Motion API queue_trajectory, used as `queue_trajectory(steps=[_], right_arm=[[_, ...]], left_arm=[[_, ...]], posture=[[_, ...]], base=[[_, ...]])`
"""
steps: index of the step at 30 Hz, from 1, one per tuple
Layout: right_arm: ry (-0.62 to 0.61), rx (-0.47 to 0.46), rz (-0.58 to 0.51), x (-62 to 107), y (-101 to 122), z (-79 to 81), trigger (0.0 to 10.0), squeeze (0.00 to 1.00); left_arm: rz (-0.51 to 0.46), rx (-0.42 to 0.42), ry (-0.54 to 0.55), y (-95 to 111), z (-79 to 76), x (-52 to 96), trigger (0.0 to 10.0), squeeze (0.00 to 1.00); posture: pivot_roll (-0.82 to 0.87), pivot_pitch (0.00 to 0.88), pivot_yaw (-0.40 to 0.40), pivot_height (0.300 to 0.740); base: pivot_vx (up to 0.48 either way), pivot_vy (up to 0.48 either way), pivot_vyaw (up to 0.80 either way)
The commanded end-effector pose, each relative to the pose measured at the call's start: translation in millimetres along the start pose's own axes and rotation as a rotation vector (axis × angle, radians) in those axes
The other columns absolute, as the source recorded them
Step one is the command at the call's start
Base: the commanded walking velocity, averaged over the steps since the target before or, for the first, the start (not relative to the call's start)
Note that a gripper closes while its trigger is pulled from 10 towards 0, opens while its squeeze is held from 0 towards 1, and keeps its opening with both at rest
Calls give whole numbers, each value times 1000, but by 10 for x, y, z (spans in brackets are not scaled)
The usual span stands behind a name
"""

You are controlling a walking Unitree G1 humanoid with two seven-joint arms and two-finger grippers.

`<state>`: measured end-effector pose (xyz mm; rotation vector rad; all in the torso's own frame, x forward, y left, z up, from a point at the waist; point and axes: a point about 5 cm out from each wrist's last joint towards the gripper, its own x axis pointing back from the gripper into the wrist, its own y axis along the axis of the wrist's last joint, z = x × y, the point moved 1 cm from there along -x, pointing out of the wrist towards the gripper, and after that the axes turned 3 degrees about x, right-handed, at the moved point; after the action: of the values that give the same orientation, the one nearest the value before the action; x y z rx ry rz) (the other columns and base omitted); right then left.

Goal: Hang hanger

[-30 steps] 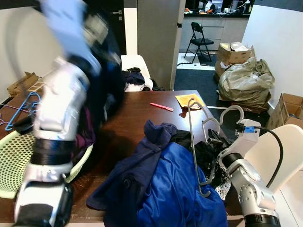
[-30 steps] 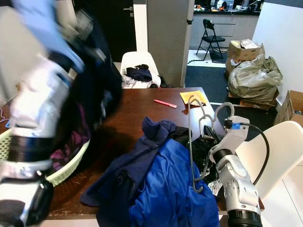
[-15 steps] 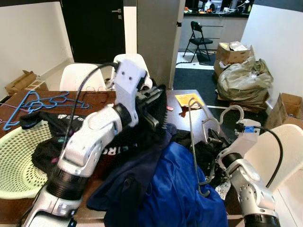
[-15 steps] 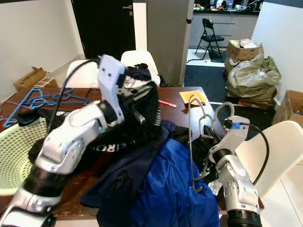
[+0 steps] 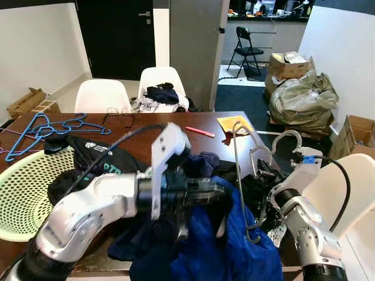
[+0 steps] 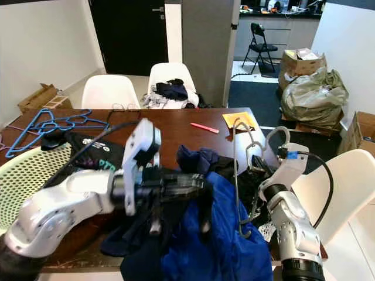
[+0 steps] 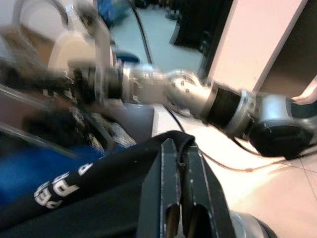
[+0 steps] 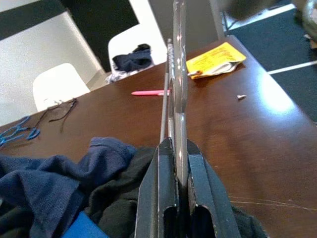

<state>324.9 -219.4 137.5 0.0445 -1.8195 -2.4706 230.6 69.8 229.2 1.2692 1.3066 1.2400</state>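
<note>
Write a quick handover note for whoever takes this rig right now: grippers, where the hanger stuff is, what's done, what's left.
Right gripper: shut on the grey metal hanger, held upright at the table's right edge.
Left gripper: shut on a black printed garment, stretched across above the blue jacket in the clothes pile.
Blue hangers lie at the table's far left, beside the green basket.
Done: hanger and garment both gripped.
Left: get the garment onto the hanger, then hang it.

The left gripper (image 5: 220, 193) swung down from overhead, carrying the black shirt (image 7: 94, 191) (white lettering) across onto the blue clothes pile (image 5: 234, 257).
</note>
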Motion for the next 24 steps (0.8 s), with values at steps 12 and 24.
queue_trajectory(steps=[12, 24], right_arm=[[11, -19, 88, 13, -158, -6, 10000, 0], [18, -29, 100, 5, -168, -3, 10000, 0]], left_arm=[[383, 125, 101, -258, -374, 1121, 0, 0], [627, 224, 383, -282, -427, 1767, 0, 0]], posture=[[29, 0, -30, 740], [44, 0, -33, 740]], base=[[0, 0, 0], [0, 0, 0]])
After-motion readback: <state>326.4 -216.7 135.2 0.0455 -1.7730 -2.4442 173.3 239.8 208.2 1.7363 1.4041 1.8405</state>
